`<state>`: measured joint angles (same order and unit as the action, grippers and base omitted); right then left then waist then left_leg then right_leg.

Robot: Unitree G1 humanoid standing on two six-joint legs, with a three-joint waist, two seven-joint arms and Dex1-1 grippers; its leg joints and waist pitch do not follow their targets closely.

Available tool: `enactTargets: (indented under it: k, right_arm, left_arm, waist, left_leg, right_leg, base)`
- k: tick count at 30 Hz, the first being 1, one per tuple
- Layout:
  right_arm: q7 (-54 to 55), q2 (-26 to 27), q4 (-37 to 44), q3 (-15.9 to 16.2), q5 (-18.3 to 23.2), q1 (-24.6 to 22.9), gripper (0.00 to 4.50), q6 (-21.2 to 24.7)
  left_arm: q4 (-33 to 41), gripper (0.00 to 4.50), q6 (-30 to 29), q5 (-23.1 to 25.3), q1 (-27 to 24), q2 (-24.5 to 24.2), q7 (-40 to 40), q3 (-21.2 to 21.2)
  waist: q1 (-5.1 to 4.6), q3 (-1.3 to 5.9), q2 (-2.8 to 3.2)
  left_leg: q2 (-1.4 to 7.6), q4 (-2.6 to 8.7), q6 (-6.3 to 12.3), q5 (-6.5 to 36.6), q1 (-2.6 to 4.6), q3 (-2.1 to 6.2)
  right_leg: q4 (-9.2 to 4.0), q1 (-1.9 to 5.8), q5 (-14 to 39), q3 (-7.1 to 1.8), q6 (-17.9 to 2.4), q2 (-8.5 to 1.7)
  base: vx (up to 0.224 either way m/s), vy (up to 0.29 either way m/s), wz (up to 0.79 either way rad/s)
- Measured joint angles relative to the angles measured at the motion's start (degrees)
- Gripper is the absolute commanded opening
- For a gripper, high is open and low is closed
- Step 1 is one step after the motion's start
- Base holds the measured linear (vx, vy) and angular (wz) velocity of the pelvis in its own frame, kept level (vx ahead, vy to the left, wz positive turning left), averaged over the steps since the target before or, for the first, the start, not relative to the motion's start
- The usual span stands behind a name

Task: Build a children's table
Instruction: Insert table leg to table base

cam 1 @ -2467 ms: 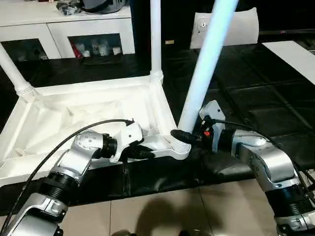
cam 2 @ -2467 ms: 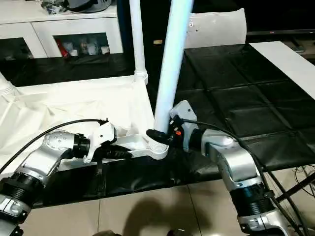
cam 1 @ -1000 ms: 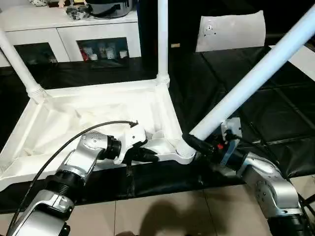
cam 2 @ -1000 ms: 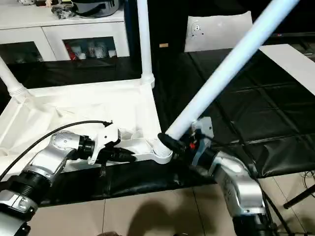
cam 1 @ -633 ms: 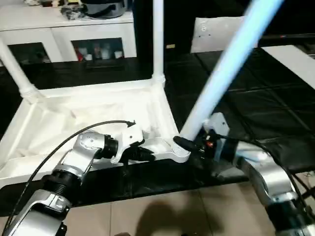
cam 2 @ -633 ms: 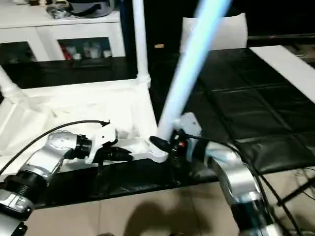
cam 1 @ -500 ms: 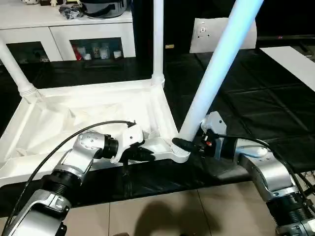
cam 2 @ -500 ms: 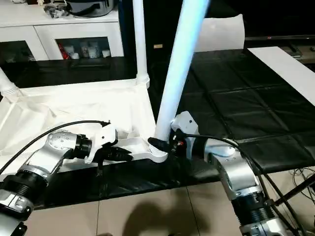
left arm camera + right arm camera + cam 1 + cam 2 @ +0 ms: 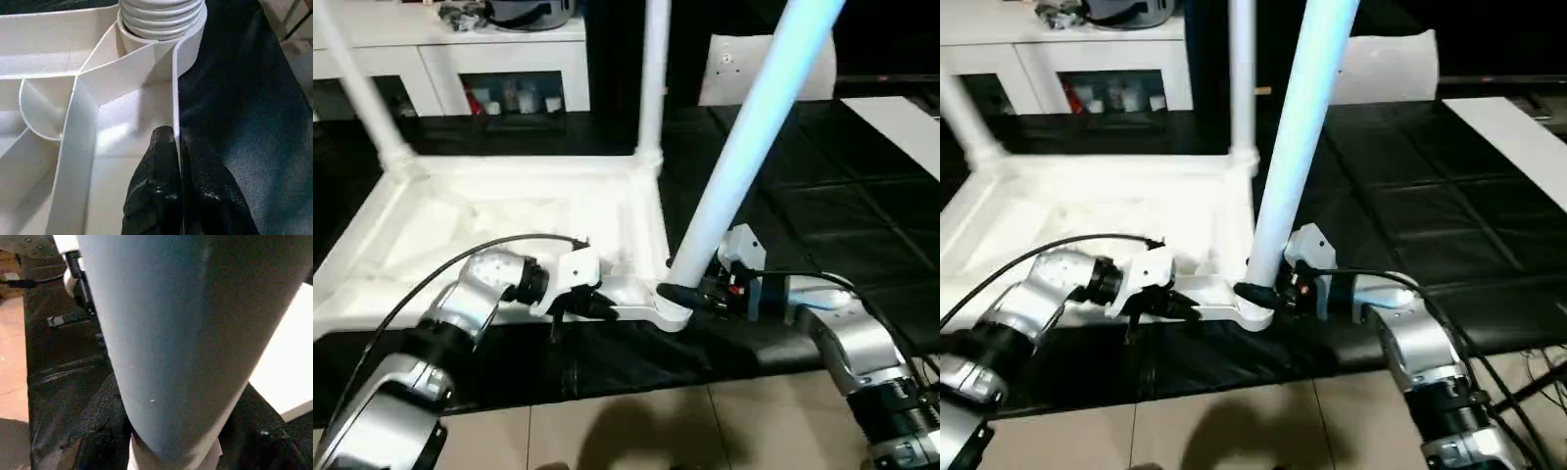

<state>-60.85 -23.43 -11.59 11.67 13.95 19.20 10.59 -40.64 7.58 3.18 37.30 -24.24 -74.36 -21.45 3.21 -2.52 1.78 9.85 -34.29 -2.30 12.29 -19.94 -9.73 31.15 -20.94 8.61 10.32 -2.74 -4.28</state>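
On the black mat before you lies the children's table (image 9: 509, 211), upside down, ribbed underside facing up. Two legs already stand in the far corner sockets: one at far left (image 9: 362, 93), one at the far right corner (image 9: 653, 88). Step in hand, by my reading: seating the third leg (image 9: 744, 147) into the near right corner socket (image 9: 668, 305).

Your right gripper (image 9: 690, 294) holds that leg low down, just above its threaded end, black fingers closed around the shaft. The leg leans away to the right, not upright. In the left wrist view the ribbed thread (image 9: 161, 17) sits in the socket collar, several ridges showing above the rim, so it looks only partly home.

Your left gripper (image 9: 597, 308) is pinched shut on the table's near edge wall (image 9: 176, 88), just beside that corner; one finger (image 9: 159, 166) lies inside the wall, the other outside. It reads as a brace against the frame shifting.

Next move, as I judge it: bring the leg up straight over the socket, then turn or press it down until the ridges disappear. Keep the left pinch firm meanwhile. A leg left leaning may cross-thread or bind.

The fourth corner, near left, carries no leg that I can see.

Writing: none legible. Behind stands a white cabinet (image 9: 489, 59) with glass doors, contents too small to read. A flat white board (image 9: 901, 122) lies far right.
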Motion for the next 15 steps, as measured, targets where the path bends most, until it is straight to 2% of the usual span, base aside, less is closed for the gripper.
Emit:
enactTargets:
  k: [9,11,14,15]
  right_arm:
    - [-0.51,0.76,-0.89,-0.01,-0.29,0.35,1.89,-0.04]
    - [0.33,1.66,-1.53,-0.02,-0.35,0.54,1.89,-0.04]
    - [4.26,5.06,-3.63,-0.19,-1.12,0.82,1.89,-1.42]
    - [6.99,6.79,-4.98,-0.52,-1.33,1.22,1.89,-2.18]
  left_arm:
    - [-2.7,0.0,1.98,0.33,1.03,0.06,-0.31,-0.41]
    - [-2.69,0.0,1.41,0.18,1.02,-0.02,-0.31,-0.22]
    - [-1.13,0.0,-1.09,0.0,-0.4,-0.53,0.91,1.03]
    - [0.91,0.0,-3.06,-0.02,-1.73,-1.0,2.59,2.01]
  waist:
    - [0.26,0.19,0.14]
    - [0.2,0.2,0.14]
    - [-0.31,0.19,0.16]
    - [-0.96,0.16,0.21]
  left_leg:
    - [0.01,0.06,0.0,0.0,0.12,-0.07]
    - [0.02,0.06,-0.01,-0.01,0.44,-0.07]
    - [0.02,0.07,-0.02,-0.01,0.81,-0.15]
    - [0.02,0.07,-0.06,-0.04,0.92,-0.15]
  right_leg:
    - [0.01,0.04,0.03,-0.04,-0.01,0.02]
    - [0.02,0.08,0.03,-0.06,-0.02,0.02]
    - [0.09,0.25,0.03,-0.12,-0.02,0.01]
    - [0.09,0.3,0.03,-0.11,-0.02,0.01]
  base:
    - [0.0,0.0,0.0]
    - [0.0,0.0,0.0]
    - [0.0,0.0,0.0]
    - [0.0,0.0,0.0]
